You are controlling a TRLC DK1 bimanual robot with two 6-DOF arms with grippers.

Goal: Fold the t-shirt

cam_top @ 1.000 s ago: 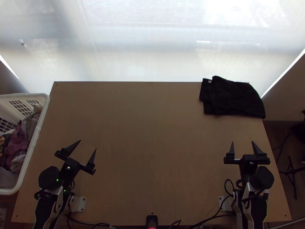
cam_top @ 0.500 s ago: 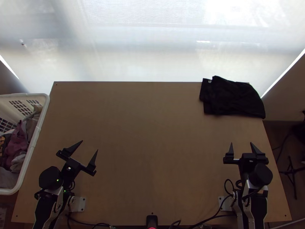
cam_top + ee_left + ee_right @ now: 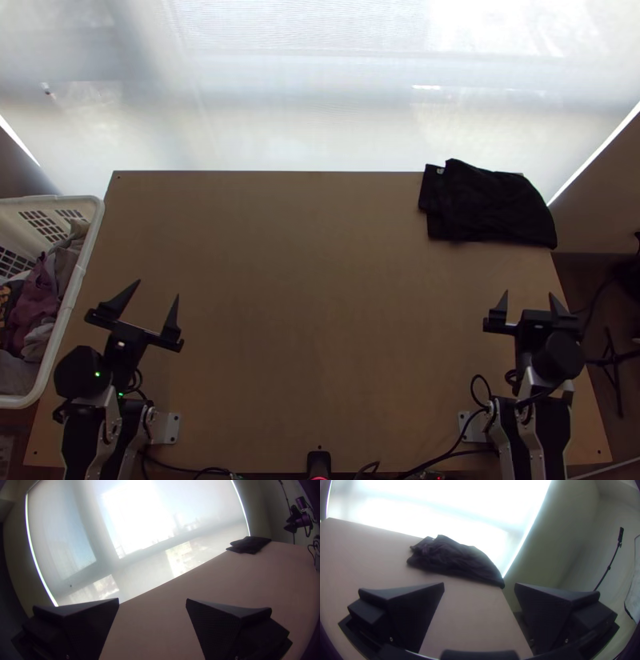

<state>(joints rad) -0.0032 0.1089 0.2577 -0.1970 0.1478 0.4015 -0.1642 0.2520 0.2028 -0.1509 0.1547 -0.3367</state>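
The left gripper (image 3: 158, 289) and right gripper (image 3: 529, 294) have shifted outward, towards the tabletop's (image 3: 320, 304) side edges, each with its 2 fingers apart. The shirt (image 3: 488, 204) hasn't moved: folded compactly at the far right corner. Folding looks finished.

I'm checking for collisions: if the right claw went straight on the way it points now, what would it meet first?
Probably the black t-shirt lies first ahead of the right claw, but the claw's height is unclear, so it might pass above.
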